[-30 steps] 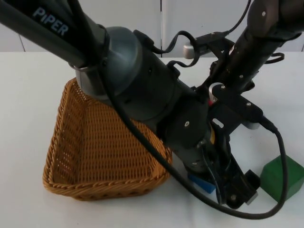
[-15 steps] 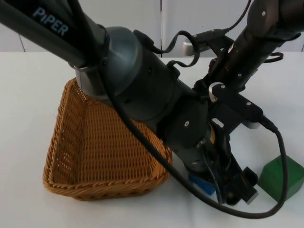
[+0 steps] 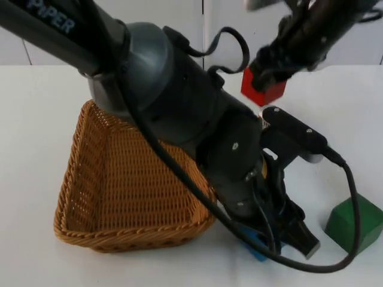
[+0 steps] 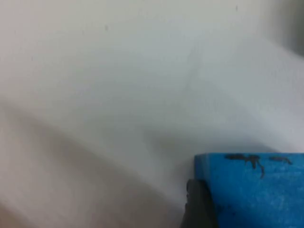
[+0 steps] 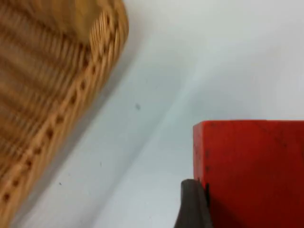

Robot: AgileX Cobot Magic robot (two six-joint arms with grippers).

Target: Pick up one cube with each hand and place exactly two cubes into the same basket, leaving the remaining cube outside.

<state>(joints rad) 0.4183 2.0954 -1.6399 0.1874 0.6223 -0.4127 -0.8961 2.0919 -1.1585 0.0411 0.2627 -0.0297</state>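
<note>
My right gripper hangs above the table's far right, shut on the red cube. The right wrist view has this red cube against a black fingertip, and the basket's rim lies off to one side below. My left gripper is low near the front edge, just right of the wicker basket, and is shut on the blue cube. That blue cube presses against a fingertip over white table. The green cube sits alone on the table at front right.
The left arm's bulky body crosses over the basket's right rim and hides part of it. The basket's floor that shows holds nothing. White table lies left of the basket, and more of it stretches between the arms on the right.
The right gripper has risen and drawn back with the red cube, which now hangs in plain sight. The left arm has shifted slightly, with the blue cube lower in the picture.
</note>
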